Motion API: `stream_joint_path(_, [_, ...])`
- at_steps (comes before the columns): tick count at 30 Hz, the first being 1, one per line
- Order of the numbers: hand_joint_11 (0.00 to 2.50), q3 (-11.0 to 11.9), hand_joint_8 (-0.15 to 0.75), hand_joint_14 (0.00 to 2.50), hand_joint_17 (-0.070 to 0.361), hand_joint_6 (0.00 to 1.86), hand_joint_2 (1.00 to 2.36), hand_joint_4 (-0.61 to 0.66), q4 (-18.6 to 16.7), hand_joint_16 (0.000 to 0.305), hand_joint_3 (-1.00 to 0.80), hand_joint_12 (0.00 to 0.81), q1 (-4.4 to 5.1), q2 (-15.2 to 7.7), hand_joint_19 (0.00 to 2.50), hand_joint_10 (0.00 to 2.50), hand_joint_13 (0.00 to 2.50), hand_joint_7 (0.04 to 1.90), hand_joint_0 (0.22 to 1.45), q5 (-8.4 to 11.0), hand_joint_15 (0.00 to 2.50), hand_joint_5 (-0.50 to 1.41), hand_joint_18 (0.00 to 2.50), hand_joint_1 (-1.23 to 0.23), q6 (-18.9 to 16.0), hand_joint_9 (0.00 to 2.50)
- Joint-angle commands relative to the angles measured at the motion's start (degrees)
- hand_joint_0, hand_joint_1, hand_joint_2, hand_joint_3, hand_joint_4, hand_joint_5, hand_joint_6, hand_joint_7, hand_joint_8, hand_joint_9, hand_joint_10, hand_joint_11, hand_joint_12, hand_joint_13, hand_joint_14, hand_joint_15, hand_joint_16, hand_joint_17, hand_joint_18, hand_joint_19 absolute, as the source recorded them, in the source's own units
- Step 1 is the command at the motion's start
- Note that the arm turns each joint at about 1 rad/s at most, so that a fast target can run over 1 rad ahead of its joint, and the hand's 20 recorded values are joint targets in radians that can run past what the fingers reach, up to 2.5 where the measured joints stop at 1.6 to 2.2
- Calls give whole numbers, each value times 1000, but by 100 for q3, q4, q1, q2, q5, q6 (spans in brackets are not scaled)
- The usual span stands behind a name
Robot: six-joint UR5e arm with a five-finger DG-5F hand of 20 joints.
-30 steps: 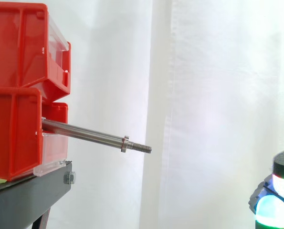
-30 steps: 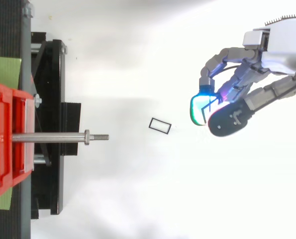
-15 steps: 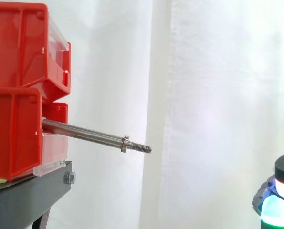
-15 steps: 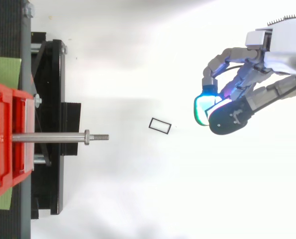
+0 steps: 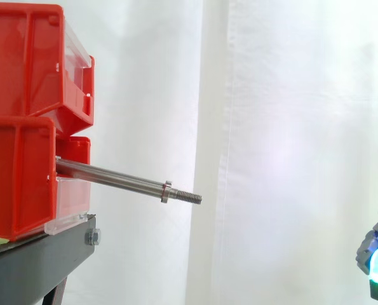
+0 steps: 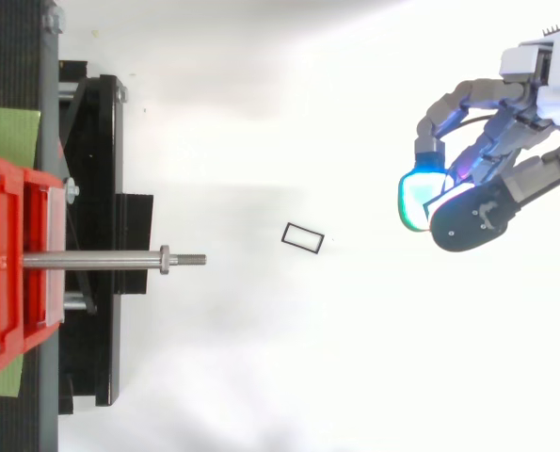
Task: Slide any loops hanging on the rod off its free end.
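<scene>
Hand (image 6: pixel 472 218) partly open, holding nothing, at 3 o'clock in the top view.
We see its pads (image 6: pixel 415 196) a little apart; the loop (image 6: pixel 303 237) lies at its 9 o'clock, off the rod (image 6: pixel 101 259), beyond the free end.

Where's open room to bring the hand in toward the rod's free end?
Bare white surface runs from the rod's threaded tip to the hand, broken only by a small black rectangular loop lying between them. Either side of that loop is bare too. Crowded at the left: red bins on the black stand.
</scene>
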State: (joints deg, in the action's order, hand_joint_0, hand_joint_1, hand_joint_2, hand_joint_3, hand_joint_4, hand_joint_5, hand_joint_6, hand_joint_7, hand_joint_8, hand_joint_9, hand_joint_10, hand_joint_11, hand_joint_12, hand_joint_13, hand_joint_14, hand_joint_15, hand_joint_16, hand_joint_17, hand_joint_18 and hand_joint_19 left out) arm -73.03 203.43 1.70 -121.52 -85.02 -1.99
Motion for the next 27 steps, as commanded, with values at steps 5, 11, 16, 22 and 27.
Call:
stream_joint_path(5, [315, 17, 258, 7, 98, 936, 1000, 56, 83, 43, -500, 327, -47, 58, 394, 11, 647, 858, 652, 3, 174, -150, 688, -807, 5, 866])
stream_joint_path(11, [319, 219, 257, 6, 97, 928, 1000, 7, 417, 43, -500, 327, -117, 58, 386, 11, 663, 881, 669, -24, 168, -148, 710, -829, 5, 877])
stream_joint_path(16, [334, 298, 254, 6, 96, 942, 1000, -64, 619, 43, -500, 328, -187, 58, 355, 13, 676, 900, 735, -50, 166, -157, 730, -875, 14, 869])
stream_joint_path(22, [337, 307, 250, 6, 96, 943, 1000, 5, 636, 43, -500, 327, -231, 58, 363, 11, 678, 849, 712, -129, 163, -161, 735, -892, 14, 861])
stream_joint_path(27, [327, 395, 255, 6, 95, 920, 1000, 64, 751, 42, -500, 325, -267, 58, 405, 11, 688, 880, 622, -147, 175, -141, 730, -780, 23, 898])
